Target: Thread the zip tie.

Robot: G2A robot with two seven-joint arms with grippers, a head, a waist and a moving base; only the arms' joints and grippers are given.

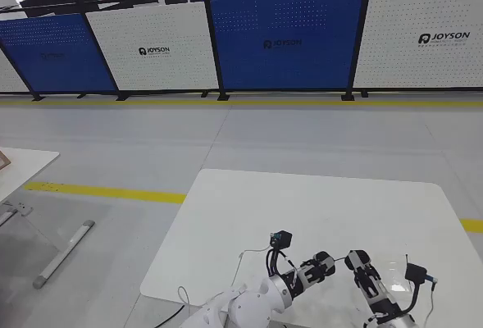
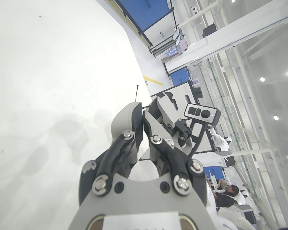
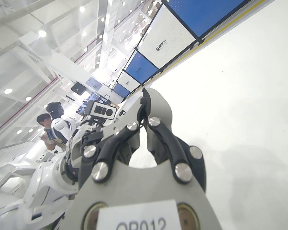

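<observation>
The left tool (image 2: 142,111) pinches the tie (image 2: 137,93), its thin end sticking out past the tips above the worktop (image 2: 50,60); the right tool (image 3: 144,101), closed, sits just beside.

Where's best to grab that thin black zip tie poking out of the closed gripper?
Probably the free tail of the zip tie, just beyond the shut fingertips of the left gripper, coming from the side, across its length. It sticks out thin and straight: steady near that grip, while the far tip would likely bend away.
</observation>
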